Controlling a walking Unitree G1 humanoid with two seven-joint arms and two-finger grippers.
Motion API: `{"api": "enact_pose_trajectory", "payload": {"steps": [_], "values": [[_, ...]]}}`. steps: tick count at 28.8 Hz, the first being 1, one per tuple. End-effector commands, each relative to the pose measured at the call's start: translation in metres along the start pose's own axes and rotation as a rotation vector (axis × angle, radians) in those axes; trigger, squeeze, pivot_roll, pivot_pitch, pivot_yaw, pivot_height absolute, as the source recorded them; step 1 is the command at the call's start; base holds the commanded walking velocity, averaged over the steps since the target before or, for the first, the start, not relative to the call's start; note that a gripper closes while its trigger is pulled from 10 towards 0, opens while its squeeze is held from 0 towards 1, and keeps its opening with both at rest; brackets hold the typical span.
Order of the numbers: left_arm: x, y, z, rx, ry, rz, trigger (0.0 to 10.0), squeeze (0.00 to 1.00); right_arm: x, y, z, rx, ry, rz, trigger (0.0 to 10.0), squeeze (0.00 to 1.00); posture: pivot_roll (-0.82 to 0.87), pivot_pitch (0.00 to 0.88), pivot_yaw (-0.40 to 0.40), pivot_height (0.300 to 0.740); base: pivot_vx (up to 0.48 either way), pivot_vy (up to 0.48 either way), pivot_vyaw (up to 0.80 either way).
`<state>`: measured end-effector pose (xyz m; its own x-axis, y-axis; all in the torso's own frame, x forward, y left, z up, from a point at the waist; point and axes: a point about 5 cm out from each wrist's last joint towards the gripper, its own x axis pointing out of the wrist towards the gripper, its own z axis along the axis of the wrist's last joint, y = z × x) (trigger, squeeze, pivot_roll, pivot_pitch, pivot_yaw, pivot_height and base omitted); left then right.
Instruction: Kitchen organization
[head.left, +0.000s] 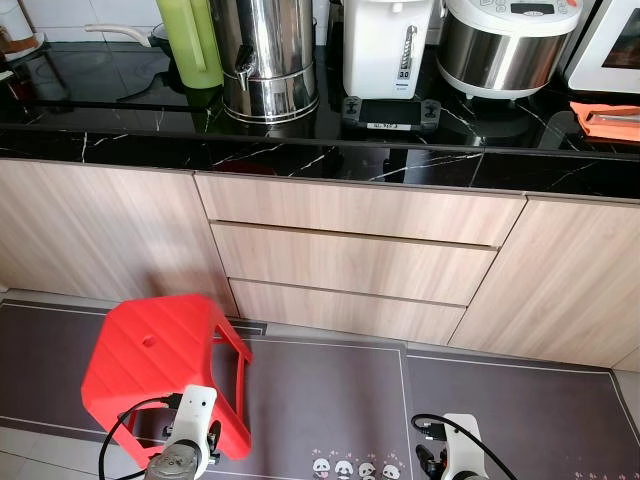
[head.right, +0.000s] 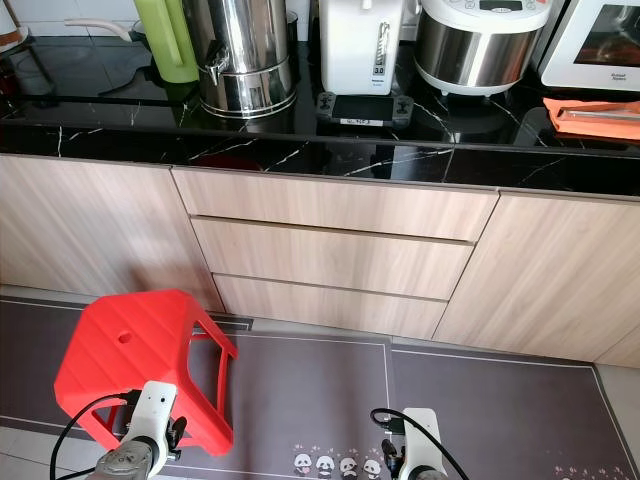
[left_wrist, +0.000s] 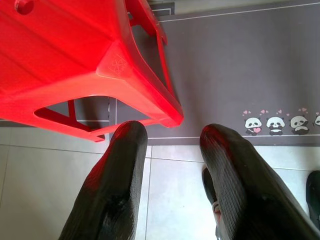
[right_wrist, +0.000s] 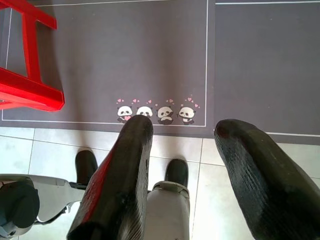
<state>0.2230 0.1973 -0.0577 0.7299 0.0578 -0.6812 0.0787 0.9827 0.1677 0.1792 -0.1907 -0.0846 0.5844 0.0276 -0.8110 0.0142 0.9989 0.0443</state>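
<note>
Red stool (head.left: 165, 365) standing on grey mat (head.left: 330, 400) before drawers (head.left: 350, 260). Left gripper (left_wrist: 172, 170) and right gripper (right_wrist: 197, 165) hanging idle, fingers spread, gripping nothing; robot standing before the counter (head.left: 300, 150).

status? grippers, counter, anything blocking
Left gripper and right gripper open, empty, hanging low. Counter ahead, untouched. Red stool on mat front-left, in the way.

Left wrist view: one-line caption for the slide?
Open left hand hanging over floor tiles beside the red stool on the grey panda mat.
</note>
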Motion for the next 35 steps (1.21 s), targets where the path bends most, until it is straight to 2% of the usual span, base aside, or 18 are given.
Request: {"api": "enact_pose_trajectory", "payload": {"steps": [1, 3, 6, 8, 19, 35], "values": [[0.0026, -0.0065, 0.0021, -0.070, 0.050, -0.035, 10.0, 0.00, 0.0057, -0.0063, 0.0423, 0.015, -0.068, -0.042, 10.0, 0.00, 0.15, 0.000, -0.122, 0.740, 0.000, 0.000, 0.00], [0.0021, -0.0057, 0.0005, -0.075, 0.052, -0.030, 10.0, 0.00, 0.0050, -0.0074, 0.0367, -0.027, -0.047, -0.049, 10.0, 0.00, 0.14, 0.000, -0.117, 0.740, 0.000, 0.000, 0.00], [0.0024, -0.0023, 0.0013, -0.107, 0.055, -0.013, 10.0, 0.00, 0.0044, -0.0086, 0.0341, -0.003, -0.048, -0.047, 10.0, 0.00, 0.14, 0.000, -0.113, 0.740, 0.000, 0.000, 0.00], [0.0034, -0.0005, 0.0048, -0.129, 0.047, -0.010, 10.0, 0.00, 0.0043, -0.0089, 0.0337, -0.020, -0.046, -0.042, 10.0, 0.00, 0.14, 0.000, -0.109, 0.740, 0.000, 0.000, 0.00], [0.0028, -0.0062, 0.0019, -0.126, 0.057, -0.019, 10.0, 0.00, 0.0046, -0.0097, 0.0386, -0.039, -0.054, -0.036, 10.0, 0.00, 0.13, 0.000, -0.113, 0.740, 0.000, 0.000, 0.00], [0.0023, -0.0060, 0.0005, -0.110, 0.058, -0.023, 10.0, 0.00, 0.0054, -0.0042, 0.0337, -0.061, -0.027, -0.033, 10.0, 0.00, 0.15, 0.000, -0.119, 0.740, 0.000, 0.000, 0.00]]}}
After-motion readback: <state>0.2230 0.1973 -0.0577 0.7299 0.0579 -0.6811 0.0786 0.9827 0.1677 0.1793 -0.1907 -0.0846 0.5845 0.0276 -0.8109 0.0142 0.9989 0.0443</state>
